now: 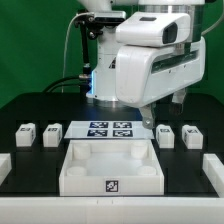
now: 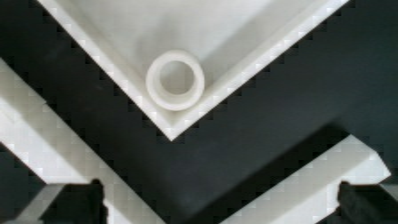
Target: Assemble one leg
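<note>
Exterior view's left: two small white stubby blocks with square black-and-white tags, the legs (image 1: 25, 130), sit side by side on the black desk (image 1: 30, 105). Centre: the flat white marker board (image 1: 110, 128), and in front of it the large white tray-like part with raised walls (image 1: 110, 170). Right of centre: the white robot arm (image 1: 150, 60) hangs low over the tray's far corner. The nearest leg (image 1: 165, 132) is just beside it, with another further right. No leg is lifted or fitted yet, so this reads as the approach before a first pick. Next move, I judge: shift over the nearest leg, descend, and close squarely on its sides. The wrist view shows the jaws, spread apart and released with nothing between them, and a round ring socket (image 2: 175, 80) in the tray's corner. No legs appear there.
</note>
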Tool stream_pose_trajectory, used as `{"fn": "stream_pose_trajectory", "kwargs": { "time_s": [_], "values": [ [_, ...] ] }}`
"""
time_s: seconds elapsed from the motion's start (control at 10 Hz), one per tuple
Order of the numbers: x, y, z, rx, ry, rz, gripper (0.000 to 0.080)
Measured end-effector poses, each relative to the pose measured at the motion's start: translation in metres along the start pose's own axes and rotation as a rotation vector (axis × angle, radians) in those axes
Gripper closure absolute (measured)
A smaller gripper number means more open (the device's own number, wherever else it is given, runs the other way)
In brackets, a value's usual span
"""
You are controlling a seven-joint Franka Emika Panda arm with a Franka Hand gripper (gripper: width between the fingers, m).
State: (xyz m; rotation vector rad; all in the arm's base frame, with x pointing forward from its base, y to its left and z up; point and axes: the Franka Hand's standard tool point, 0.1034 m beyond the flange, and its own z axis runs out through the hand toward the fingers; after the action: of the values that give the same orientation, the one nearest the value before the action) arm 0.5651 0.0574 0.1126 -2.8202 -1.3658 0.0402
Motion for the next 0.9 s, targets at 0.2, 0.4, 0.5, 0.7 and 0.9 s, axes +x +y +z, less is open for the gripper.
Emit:
{"fn": "stream_pose_trajectory", "kwargs": {
  "time_s": [0.2,0.4,0.5,0.7,0.9],
  "values": [
    [0.0000,0.0000,0.0000,0.000,0.000,0.000,0.0150],
    [0.0000,0.0000,0.0001,0.000,0.000,0.000,0.0150],
    [0.0000,0.0000,0.0001,0.000,0.000,0.000,0.0150],
    [-0.0001,-0.0001,0.0003,0.000,0.000,0.000,0.0150],
    [-0.0001,-0.0001,0.0005,0.001,-0.001,0.000,0.0150]
  ]
}}
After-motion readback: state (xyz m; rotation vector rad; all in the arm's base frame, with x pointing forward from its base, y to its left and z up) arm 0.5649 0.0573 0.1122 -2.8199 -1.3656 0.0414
